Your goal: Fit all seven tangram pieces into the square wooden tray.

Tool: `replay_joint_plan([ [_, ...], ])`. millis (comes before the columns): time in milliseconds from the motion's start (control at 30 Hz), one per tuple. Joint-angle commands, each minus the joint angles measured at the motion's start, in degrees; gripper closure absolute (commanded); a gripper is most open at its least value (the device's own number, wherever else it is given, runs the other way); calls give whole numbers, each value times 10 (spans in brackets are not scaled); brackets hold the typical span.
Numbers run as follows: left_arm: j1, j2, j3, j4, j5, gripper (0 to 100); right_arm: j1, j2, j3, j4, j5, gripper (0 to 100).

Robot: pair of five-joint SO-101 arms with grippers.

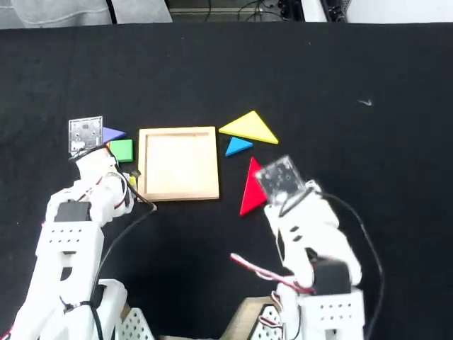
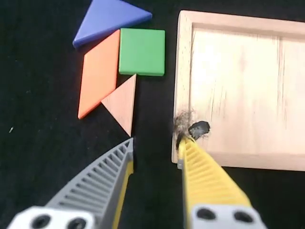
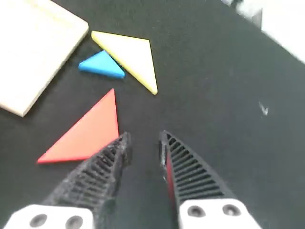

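Left claw (image 2: 156, 143) parted, pale square wooden tray (image 2: 183, 71), dark scuff (image 2: 198, 128) at rim

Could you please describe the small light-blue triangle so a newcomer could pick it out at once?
Find the square wooden tray on the black table. In the high view three triangles lie right of it; the light-blue triangle sits between the yellow triangle and the red triangle, close to the tray. It is the smallest of the three and the only blue one.

pincer (image 3: 144, 138): we find its fingers parted, low over the black table (image 3: 214, 71)
red triangle (image 3: 88, 131): just beside one finger
blue triangle (image 3: 101, 66): between yellow triangle (image 3: 131, 55) and tray (image 3: 33, 52)
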Motion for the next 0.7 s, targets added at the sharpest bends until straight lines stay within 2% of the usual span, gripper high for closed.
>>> replay_joint_plan([
  [0, 1, 1, -5, -12, 4, 841, -33, 240, -207, 55, -101, 890],
  [133, -13, 0, -5, -11, 4, 841, -112, 413, -343, 141, -219, 888],
  [300, -29, 0, -5, -11, 4, 841, -158, 568, -410, 148, -381, 887],
  [367, -29, 0, -5, -11, 4, 841, -159, 617, -429, 149, -407, 855],
  [567, -29, 1, -4, -12, 4, 841, -122, 692, -445, 161, -484, 652],
  [667, -29, 1, -4, -14, 4, 841, -105, 702, -444, 148, -493, 632],
])
